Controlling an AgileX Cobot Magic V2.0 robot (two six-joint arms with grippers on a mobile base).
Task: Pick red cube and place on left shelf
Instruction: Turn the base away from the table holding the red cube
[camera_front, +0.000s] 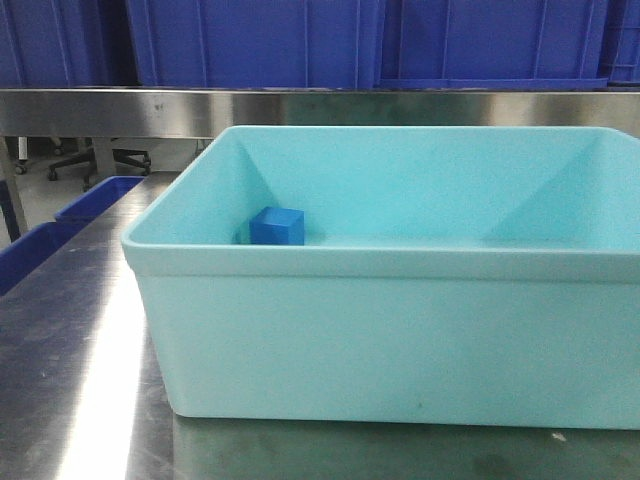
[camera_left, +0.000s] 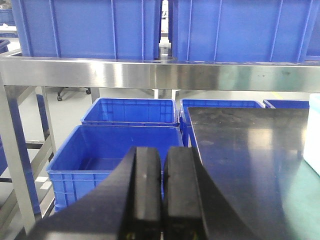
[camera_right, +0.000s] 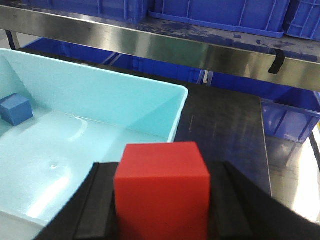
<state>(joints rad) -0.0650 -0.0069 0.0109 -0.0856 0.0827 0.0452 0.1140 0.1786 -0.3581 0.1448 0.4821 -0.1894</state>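
Red cube (camera_right: 161, 187) is seen pinched in the right gripper (camera_right: 161, 215), raised over the turquoise bin (camera_right: 178, 112), in which the blue cube (camera_right: 16, 109) lies. Rigid, light and smooth-faced it is judged to be; two flat opposite faces are best squeezed squarely, as is done now. Left gripper (camera_left: 162, 195) is closed finger to finger, nothing held, above blue crates (camera_left: 90, 187) beside the desk (camera_left: 240, 150). Steel shelf (camera_right: 150, 42) is not yet reached.

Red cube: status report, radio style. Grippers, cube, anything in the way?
Right gripper shut on red cube. Left gripper shut, empty. Blue cube sits apart in turquoise bin; steel shelf rail ahead.
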